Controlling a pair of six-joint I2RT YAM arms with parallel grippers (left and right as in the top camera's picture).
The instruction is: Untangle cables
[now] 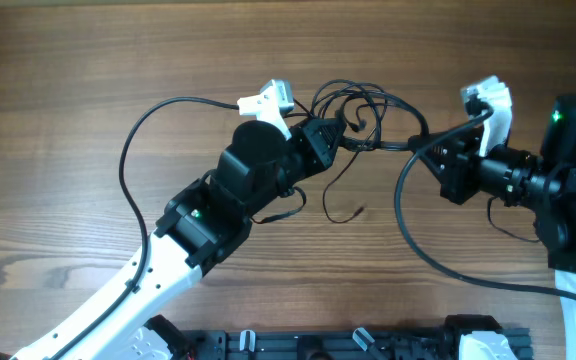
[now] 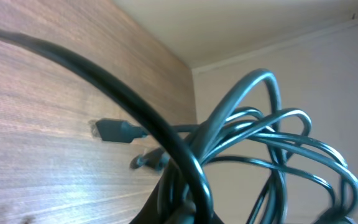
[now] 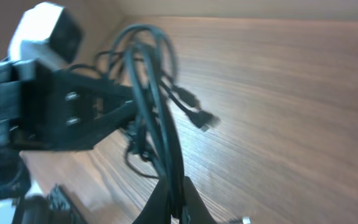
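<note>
**Both claws clenched on the cable knot**

The tangle of thin black cables (image 1: 353,108) sits over the brown wooden table (image 1: 88,60), near centre and slightly toward 12 o'clock in the overhead view. The left gripper (image 1: 330,140), reaching in from 7 o'clock, is clenched on the bundle's 8 o'clock side. The right gripper (image 1: 430,150), coming from 3 o'clock, grasps strands at the 4 o'clock edge. A straight stretch of cord runs between the two. Open loops fan toward 12 o'clock, and one loose strand trails toward 6 o'clock. A small black plug (image 2: 114,129) shows close to the wood in the left wrist view.
</note>
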